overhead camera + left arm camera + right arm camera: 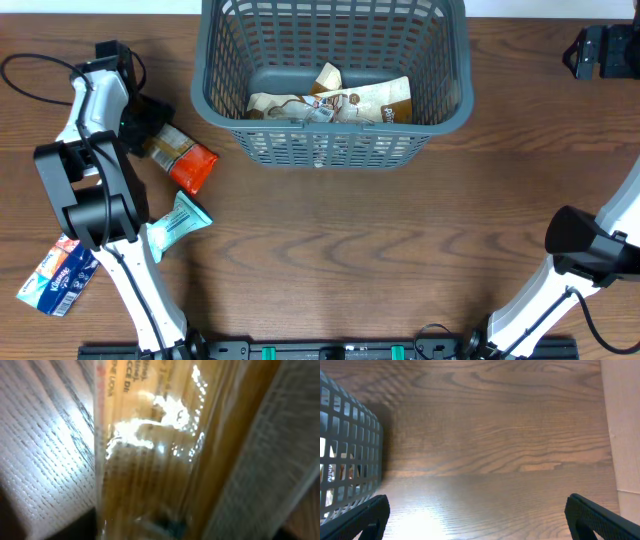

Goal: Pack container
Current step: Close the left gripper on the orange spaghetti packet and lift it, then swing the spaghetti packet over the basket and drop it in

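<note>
The container, a dark grey lattice basket, stands at the back centre with several snack packs lying in it. Its side wall shows at the left of the right wrist view. An orange and brown pack lies on the table left of the basket. My left gripper is down over that pack's far end. The pack's shiny clear wrapper fills the left wrist view and hides the fingers. My right gripper hangs open over bare wood to the right of the basket, holding nothing.
A teal pack lies beside the left arm's base links. A blue and white pack lies near the front left edge. A black cable loops at the back left. The right arm rises at the front right.
</note>
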